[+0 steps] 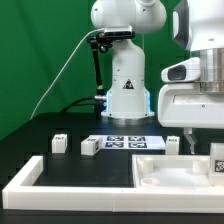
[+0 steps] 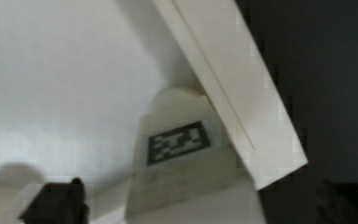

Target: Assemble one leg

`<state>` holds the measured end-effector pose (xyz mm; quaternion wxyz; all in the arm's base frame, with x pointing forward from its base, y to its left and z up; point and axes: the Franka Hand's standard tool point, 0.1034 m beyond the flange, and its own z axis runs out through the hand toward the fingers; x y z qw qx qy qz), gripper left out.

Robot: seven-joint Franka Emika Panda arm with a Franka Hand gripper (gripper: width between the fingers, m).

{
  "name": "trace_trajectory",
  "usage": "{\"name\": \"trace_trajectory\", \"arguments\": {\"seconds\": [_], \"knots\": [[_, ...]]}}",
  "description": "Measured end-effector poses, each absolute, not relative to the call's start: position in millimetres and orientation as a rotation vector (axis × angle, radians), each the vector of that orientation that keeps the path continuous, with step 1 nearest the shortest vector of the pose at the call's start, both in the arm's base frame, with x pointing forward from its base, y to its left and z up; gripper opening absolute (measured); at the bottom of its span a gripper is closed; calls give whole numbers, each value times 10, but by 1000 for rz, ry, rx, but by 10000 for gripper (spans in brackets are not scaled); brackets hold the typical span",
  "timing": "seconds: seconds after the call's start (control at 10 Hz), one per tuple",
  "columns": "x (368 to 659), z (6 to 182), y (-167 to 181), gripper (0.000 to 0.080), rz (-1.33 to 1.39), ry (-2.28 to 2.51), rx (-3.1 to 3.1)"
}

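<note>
In the wrist view a white leg [image 2: 179,150] with a black-and-white tag lies over the large white panel [image 2: 69,90], beside its raised edge [image 2: 229,80]. My gripper [image 2: 197,205] is open, with a finger on each side of this leg; the left finger [image 2: 55,203] stands apart from it. In the exterior view the gripper [image 1: 190,140] hangs over the panel [image 1: 165,175] at the right. Other legs stand on the black table: two on the exterior view's left [image 1: 60,143] [image 1: 90,146], one by the gripper [image 1: 175,143].
The marker board [image 1: 125,142] lies in the middle in front of the robot base [image 1: 125,90]. The long white border frame [image 1: 30,175] runs along the front and the exterior view's left. A green backdrop is behind.
</note>
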<state>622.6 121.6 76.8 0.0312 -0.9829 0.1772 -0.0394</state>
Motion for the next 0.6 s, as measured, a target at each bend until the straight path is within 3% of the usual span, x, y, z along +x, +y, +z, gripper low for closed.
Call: {"name": "trace_trajectory", "arguments": {"seconds": [0.3,0.5,0.6], "knots": [[6242,763,1182,648,-157,228,-3081],[6242,762,1182,376,-157,230,-3081],[6242,762,1182,291,-157,231,-3081]]}}
